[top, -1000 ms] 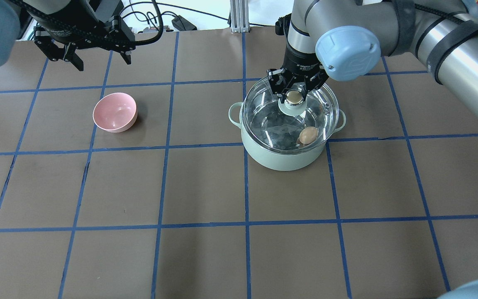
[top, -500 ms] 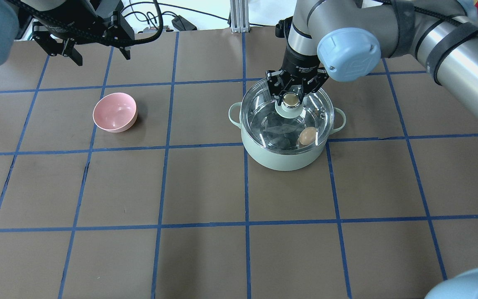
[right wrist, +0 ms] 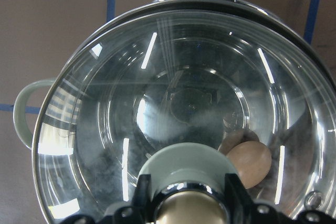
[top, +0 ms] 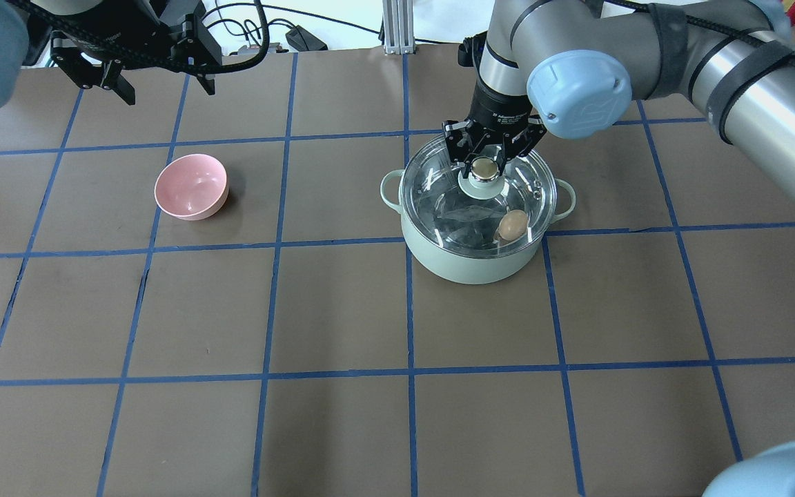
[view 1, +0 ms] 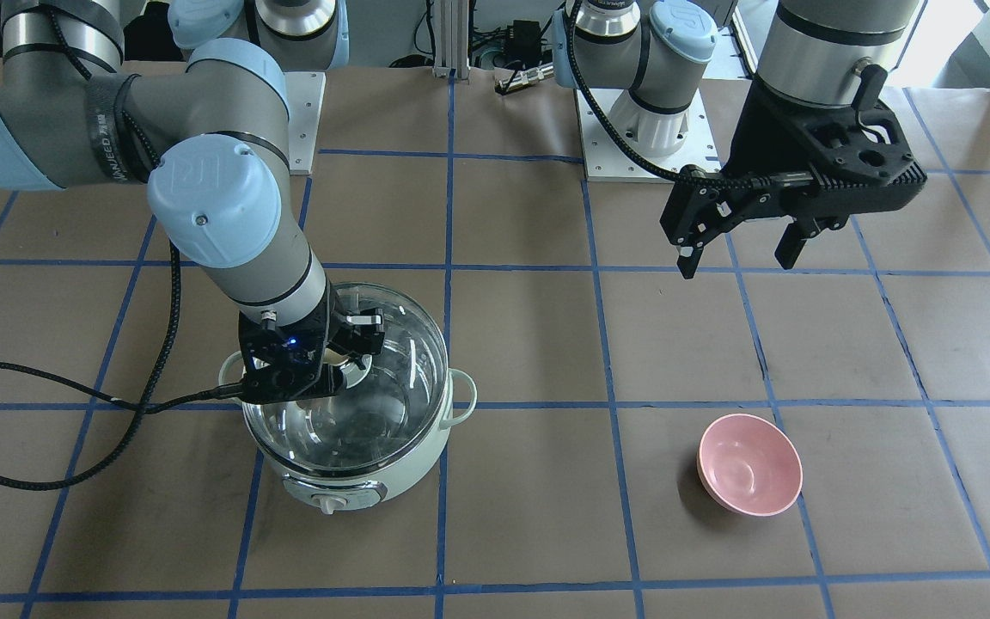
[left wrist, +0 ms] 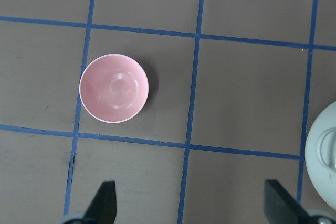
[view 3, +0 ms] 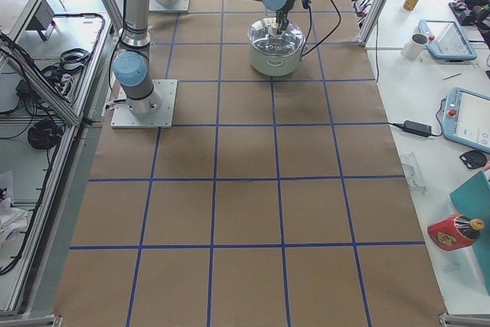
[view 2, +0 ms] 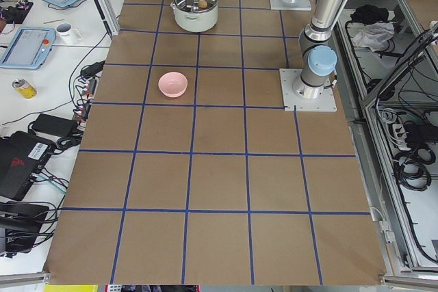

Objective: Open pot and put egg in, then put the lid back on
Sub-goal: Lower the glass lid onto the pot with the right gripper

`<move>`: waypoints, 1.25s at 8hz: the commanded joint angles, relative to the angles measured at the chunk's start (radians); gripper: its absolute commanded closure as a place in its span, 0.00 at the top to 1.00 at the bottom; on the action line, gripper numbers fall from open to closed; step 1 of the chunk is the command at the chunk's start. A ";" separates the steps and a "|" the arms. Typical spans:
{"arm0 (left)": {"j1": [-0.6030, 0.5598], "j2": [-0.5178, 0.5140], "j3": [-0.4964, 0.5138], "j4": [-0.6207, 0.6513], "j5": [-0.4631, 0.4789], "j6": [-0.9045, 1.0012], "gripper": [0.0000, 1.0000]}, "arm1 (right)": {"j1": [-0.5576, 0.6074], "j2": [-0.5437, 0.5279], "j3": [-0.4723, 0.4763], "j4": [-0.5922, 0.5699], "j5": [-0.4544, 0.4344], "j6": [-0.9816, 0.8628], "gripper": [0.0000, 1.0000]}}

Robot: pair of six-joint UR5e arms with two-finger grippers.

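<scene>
The mint-green pot point(top: 466, 266) stands right of the table's middle, its dial knob facing the front camera point(view 1: 329, 501). The glass lid point(top: 439, 200) lies level on the pot's rim. The tan egg point(top: 513, 224) lies inside the pot, seen through the glass, also in the right wrist view point(right wrist: 249, 163). My right gripper point(top: 484, 160) is shut on the lid's gold knob point(top: 484, 166); its fingers point(right wrist: 140, 195) flank the knob. My left gripper point(top: 168, 91) is open and empty, high over the table's far left.
A pink bowl point(top: 191, 186) sits empty to the left of the pot, below my left gripper, and shows in the left wrist view point(left wrist: 114, 88). A black cable point(view 1: 74, 464) trails from the right arm over the table beside the pot.
The right gripper has lowered the lid from a raised, slightly offset position down onto the pot's rim. The left gripper has drifted a little farther back.
</scene>
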 commanded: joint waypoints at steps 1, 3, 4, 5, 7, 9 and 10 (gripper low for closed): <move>0.000 0.000 0.001 0.001 0.004 0.000 1.00 | 0.000 0.004 0.000 -0.005 -0.004 0.000 0.00; 0.002 0.000 -0.002 -0.002 0.006 0.000 1.00 | 0.000 0.005 0.000 -0.028 0.005 0.002 0.00; 0.002 0.000 -0.005 -0.002 0.006 0.000 1.00 | 0.000 0.005 0.000 -0.042 0.007 0.002 0.00; 0.002 0.002 -0.004 -0.001 0.006 -0.001 1.00 | 0.000 0.005 0.000 -0.042 0.007 -0.004 0.00; 0.002 0.002 -0.005 -0.001 0.006 0.000 1.00 | 0.000 0.007 0.002 -0.047 0.002 -0.010 0.00; 0.007 0.003 -0.005 0.001 0.006 0.000 1.00 | 0.000 0.005 0.005 -0.047 -0.004 -0.012 0.00; 0.008 0.003 -0.007 0.001 0.006 0.000 1.00 | 0.000 0.005 0.005 -0.045 -0.004 -0.010 0.00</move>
